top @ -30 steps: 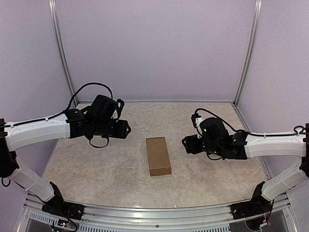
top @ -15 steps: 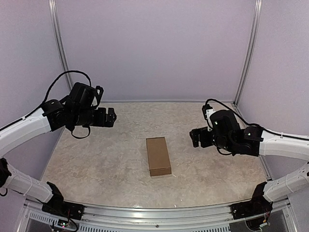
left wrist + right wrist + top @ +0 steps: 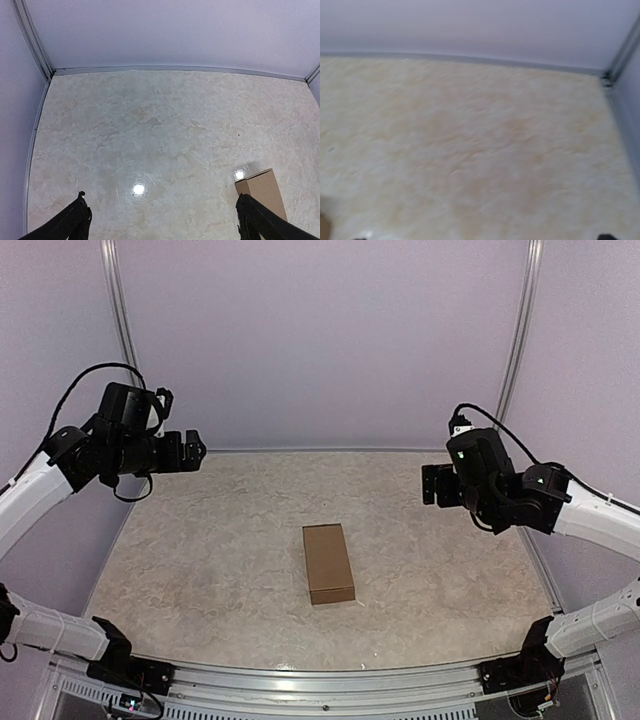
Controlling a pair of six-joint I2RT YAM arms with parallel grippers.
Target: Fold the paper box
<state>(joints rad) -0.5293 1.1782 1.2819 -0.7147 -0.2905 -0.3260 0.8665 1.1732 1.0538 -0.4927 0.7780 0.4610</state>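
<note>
obstacle: paper box (image 3: 329, 563) at centre | free: table (image 3: 200, 570) all around it | bounds: walls (image 3: 320, 340) three sides

— What is shown of the table (image 3: 200, 570)?
— A pale, marbled surface is seen, closed in by walls (image 3: 320, 340) at the far side, left and right, and edged by a metal rail (image 3: 320, 680) at the near side.
— What is laid on it?
— One brown cardboard box (image 3: 329, 562), folded shut and lying flat.
— Where is it placed?
— About the middle, its long side run from near to far. A glare spot is seen on the surface just beside one corner.
</note>
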